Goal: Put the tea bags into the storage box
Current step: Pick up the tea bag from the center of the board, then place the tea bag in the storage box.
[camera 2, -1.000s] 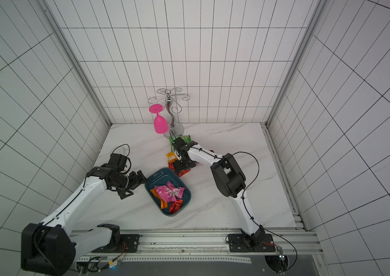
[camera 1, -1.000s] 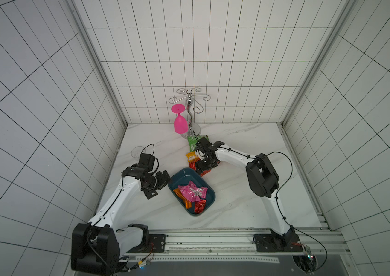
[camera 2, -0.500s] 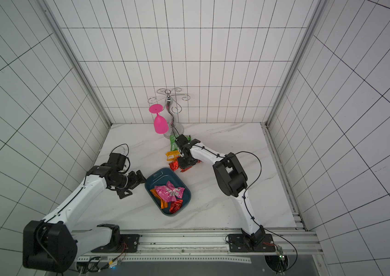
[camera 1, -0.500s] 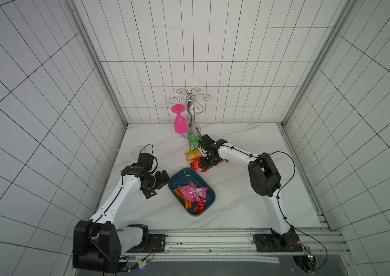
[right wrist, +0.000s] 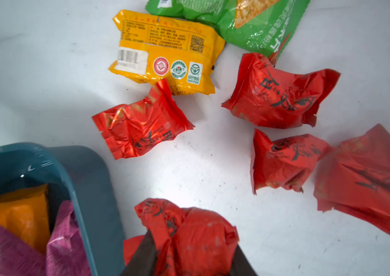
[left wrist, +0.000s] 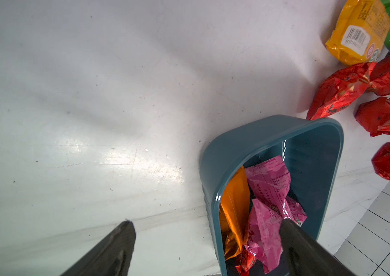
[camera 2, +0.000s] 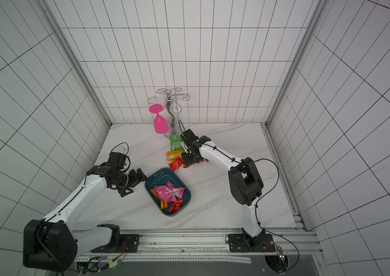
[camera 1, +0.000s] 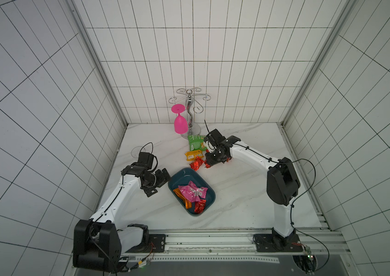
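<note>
The right gripper [right wrist: 191, 253] pinches a crumpled red tea bag [right wrist: 165, 215] just beside the blue storage box [camera 1: 184, 170], which holds pink, orange and red tea bags [camera 1: 192, 192], as loose red tea bags [right wrist: 141, 124] lie near it and the left gripper [camera 1: 161, 178] hangs spread wide at the box's far side.

Glossy foil tea bags [right wrist: 141, 124], smooth plastic storage box [right wrist: 88, 184]
</note>
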